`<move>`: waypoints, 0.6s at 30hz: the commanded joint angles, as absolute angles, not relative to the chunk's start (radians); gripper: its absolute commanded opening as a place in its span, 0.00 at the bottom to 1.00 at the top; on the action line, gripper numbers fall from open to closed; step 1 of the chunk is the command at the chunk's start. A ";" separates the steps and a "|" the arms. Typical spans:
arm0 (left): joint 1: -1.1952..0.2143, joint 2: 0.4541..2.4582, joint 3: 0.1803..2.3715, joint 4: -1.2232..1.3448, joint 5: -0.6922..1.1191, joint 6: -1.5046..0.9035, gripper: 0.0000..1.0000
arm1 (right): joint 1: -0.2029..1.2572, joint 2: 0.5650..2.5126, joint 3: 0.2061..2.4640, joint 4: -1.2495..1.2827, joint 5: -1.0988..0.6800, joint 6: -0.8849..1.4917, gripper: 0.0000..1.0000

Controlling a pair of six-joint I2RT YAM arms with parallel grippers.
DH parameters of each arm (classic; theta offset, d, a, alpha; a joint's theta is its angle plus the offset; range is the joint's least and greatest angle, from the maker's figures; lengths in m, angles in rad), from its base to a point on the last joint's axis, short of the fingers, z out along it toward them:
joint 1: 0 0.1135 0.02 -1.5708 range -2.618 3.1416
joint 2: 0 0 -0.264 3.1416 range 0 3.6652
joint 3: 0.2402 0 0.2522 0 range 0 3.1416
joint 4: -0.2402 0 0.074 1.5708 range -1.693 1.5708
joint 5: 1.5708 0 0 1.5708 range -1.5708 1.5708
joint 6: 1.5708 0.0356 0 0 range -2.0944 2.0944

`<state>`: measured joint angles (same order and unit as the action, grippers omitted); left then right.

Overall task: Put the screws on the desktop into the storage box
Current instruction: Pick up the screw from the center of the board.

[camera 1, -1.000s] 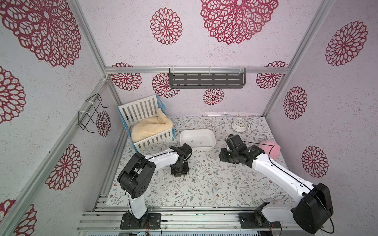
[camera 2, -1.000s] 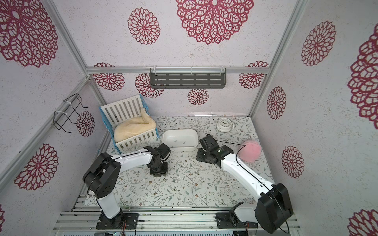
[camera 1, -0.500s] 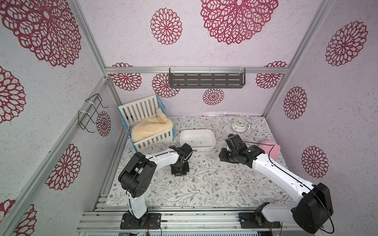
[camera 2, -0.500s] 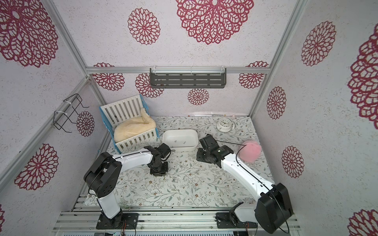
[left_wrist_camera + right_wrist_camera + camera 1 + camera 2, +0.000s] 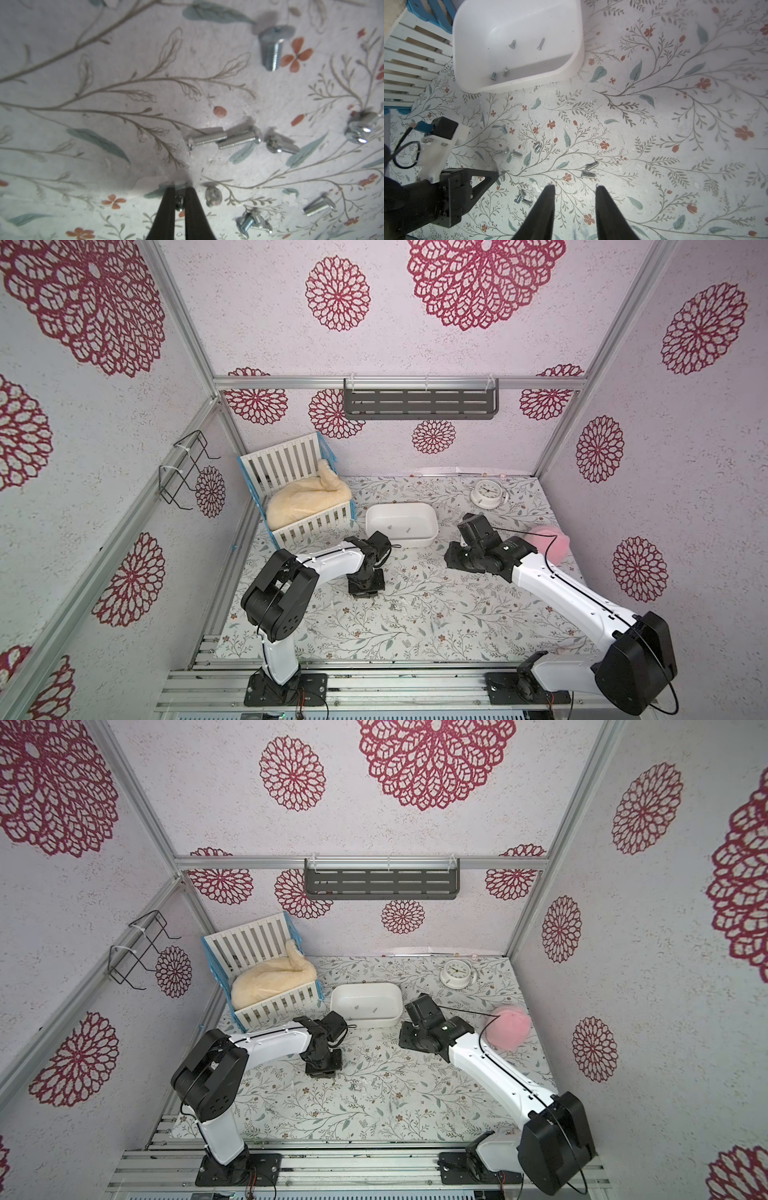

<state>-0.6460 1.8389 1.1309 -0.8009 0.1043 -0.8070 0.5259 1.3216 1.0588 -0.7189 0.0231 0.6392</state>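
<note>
My left gripper [image 5: 180, 190] points down at the desktop [image 5: 104, 62] and is shut on one small silver screw [image 5: 179, 202], pinched between its dark fingertips. Several more screws lie loose around it, among them a pair end to end [image 5: 223, 140] and a fat one [image 5: 272, 47]. In both top views this gripper [image 5: 365, 591] [image 5: 320, 1071] stands just in front of the white storage box [image 5: 409, 542] [image 5: 365, 1023]. The box [image 5: 579, 41] holds several screws [image 5: 512, 44]. My right gripper [image 5: 575, 187] hovers open over bare desktop, near two loose screws [image 5: 588, 175].
A white slatted crib with blue edges [image 5: 291, 464] holds a cream cloth at the back left. A small white clock [image 5: 487, 493] lies at the back right and a pink fluffy ball [image 5: 548, 545] sits behind my right arm. A grey shelf [image 5: 419, 404] hangs on the back wall.
The left gripper's jaws have drawn together onto the screw. Neither arm has visibly shifted in the top views.
</note>
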 commanded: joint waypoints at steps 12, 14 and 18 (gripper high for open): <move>-0.660 1.735 1.193 -0.901 0.065 -0.761 0.06 | 0.522 1.317 1.071 -0.702 0.018 0.644 0.37; -0.657 1.726 1.201 -0.911 0.056 -0.752 0.06 | 0.520 1.315 1.072 -0.704 0.018 0.645 0.37; -0.634 1.720 1.242 -0.936 0.040 -0.727 0.06 | 0.521 1.311 1.074 -0.707 0.019 0.647 0.37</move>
<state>-0.6468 1.7428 1.2083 -0.9043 0.0654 -0.7582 0.5255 1.3216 1.0588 -0.7189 0.0204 0.6395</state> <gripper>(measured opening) 0.113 0.368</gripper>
